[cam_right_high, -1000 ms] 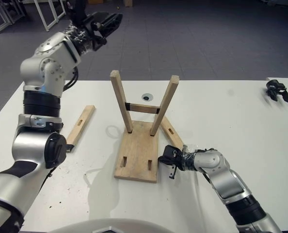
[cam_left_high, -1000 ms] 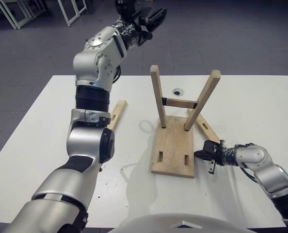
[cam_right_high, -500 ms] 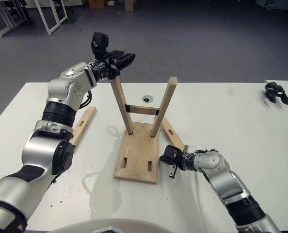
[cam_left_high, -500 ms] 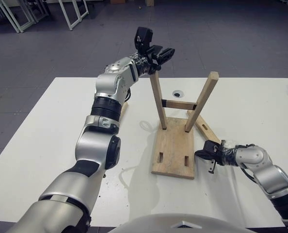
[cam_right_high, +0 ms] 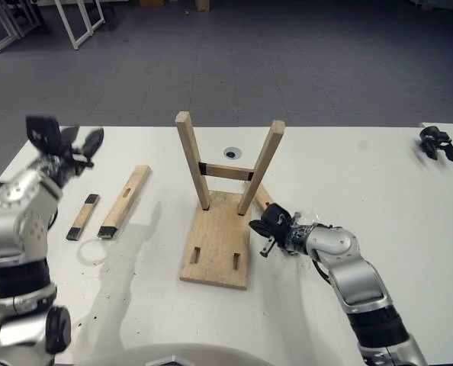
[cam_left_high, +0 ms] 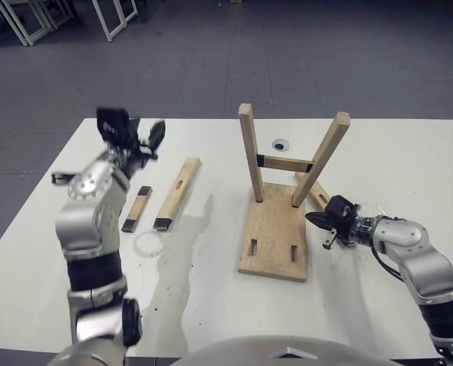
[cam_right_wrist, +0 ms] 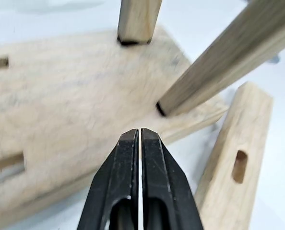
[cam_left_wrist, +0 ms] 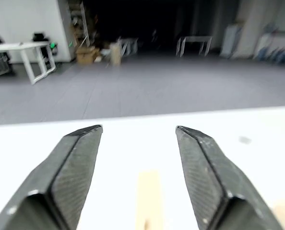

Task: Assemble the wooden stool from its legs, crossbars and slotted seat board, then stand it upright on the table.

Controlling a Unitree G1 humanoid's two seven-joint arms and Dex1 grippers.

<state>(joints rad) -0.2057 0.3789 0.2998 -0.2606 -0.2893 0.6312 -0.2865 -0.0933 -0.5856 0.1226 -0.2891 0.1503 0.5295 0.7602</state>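
Note:
The slotted seat board lies flat on the white table. Two legs stand in its far slots, joined by a crossbar. A loose leg and a short crossbar lie to the left. Another loose slotted leg lies behind the board's right side. My left gripper hangs open above the table's left part, empty, with the loose leg below it. My right gripper is shut and empty at the board's right edge, tips aimed at the right leg's foot.
A ring of light or shadow falls on the table near the short crossbar. A round hole sits in the table behind the stool. A small black object rests at the far right edge. Bare table lies in front.
My left arm swung from high beside the stool's left leg down and out to the table's left side, uncovering the short crossbar. The right gripper shifted slightly farther along the board's right edge.

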